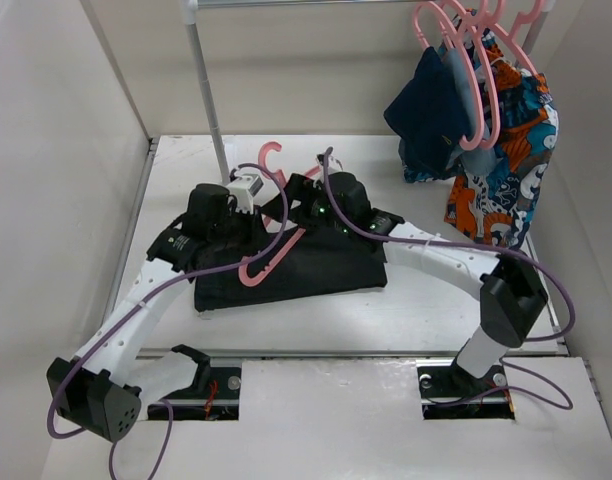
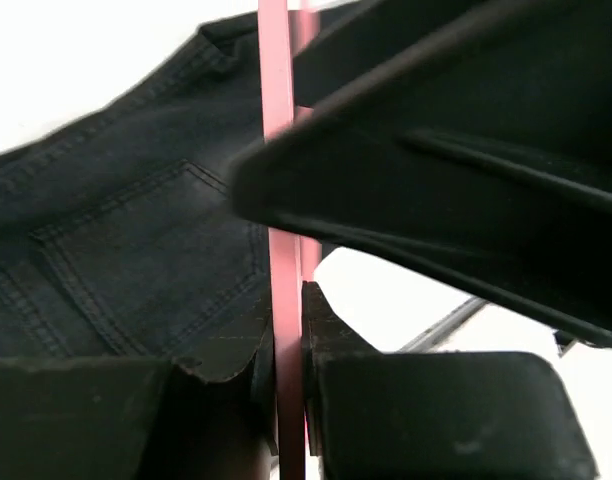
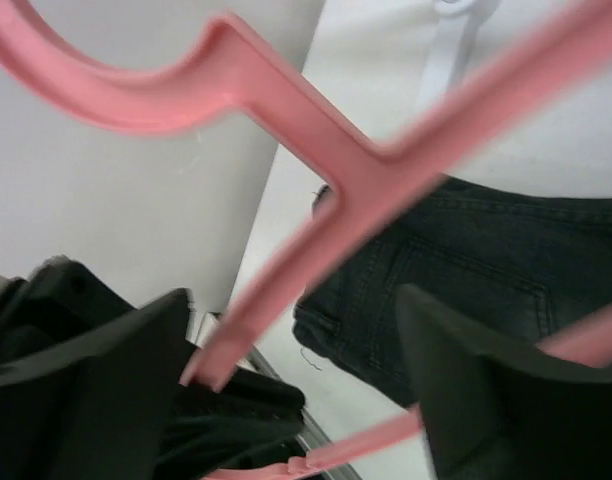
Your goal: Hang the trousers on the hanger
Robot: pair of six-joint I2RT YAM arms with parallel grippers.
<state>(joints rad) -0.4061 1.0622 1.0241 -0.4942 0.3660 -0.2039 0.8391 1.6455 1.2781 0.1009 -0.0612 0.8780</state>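
Top external: trousers [image 1: 326,272] lie folded mid-table, hanger [image 1: 272,262] slanting over their left part, hook toward the far side. L gripper [image 2: 286,338] is clamped tight on the thin pink bar. It's an edge-on pinch w/ little contact, so the hanger could twist or slip out if lifted. R gripper [image 3: 291,300] stands wide open, holding nothing, w/ a hanger arm passing btwn its fingers. Closing there could knock the frame askew. Nothing's threaded yet, and the thick fold may jam in the frame.
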